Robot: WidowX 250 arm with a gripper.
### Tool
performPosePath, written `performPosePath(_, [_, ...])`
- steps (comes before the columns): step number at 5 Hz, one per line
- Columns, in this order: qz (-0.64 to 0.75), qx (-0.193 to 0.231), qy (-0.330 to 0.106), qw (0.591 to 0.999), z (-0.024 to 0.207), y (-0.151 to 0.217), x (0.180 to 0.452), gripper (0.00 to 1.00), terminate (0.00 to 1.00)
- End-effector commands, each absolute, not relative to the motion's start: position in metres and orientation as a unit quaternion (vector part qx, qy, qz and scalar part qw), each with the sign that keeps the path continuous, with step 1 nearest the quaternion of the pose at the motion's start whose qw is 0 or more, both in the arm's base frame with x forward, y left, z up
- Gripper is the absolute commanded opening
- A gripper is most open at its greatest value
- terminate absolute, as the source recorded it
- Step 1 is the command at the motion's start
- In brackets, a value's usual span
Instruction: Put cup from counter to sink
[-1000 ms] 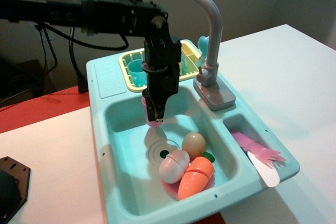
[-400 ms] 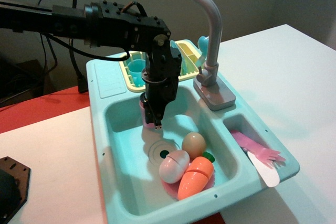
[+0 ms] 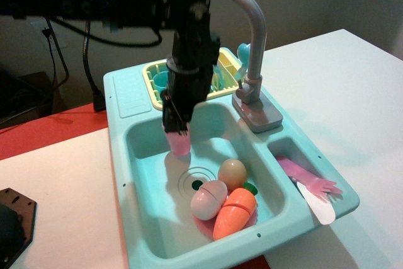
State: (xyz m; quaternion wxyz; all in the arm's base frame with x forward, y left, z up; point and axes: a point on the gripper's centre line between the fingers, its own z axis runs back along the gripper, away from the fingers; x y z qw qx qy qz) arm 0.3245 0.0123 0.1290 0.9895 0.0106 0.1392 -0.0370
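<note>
released from the gripper [image 3: 177, 131], pink body poking out just below the fingertips. resting inside the sink [image 3: 143, 131], in its back-left part, close to the back wall. cup's long axis roughly upright, leaning a little with the wrist; which end faces down cannot be told. slightly toward the camera, the ringed drain [image 3: 197, 183], bare and free. only one arm here, so no choice of side.

near the drain on its right: an egg [image 3: 232, 172], a pink-and-white toy food piece [image 3: 209, 199] and a carrot [image 3: 234, 213], bunched in the front-right of the basin, resting on something pink barely visible beneath. not directly under the cup, but near enough that a rolling cup could knock into them. faucet [image 3: 252, 42] arching to the right of the wrist, near the arm but apart from it. yellow dish rack [image 3: 154, 89] behind, with a teal cup [image 3: 162, 82] in it, partly hidden by the arm. ribbed counter [image 3: 131, 96] at back left, nothing on it. side compartment holding a pink fork [image 3: 308, 181] and a white utensil [image 3: 318, 203], well apart.

probably only moving the arm away left.
</note>
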Motion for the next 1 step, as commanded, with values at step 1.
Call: performPosePath(1, [-0.02,0.015,0.074,0.997,0.2061,0.0419,0.3151,1.0,1.0])
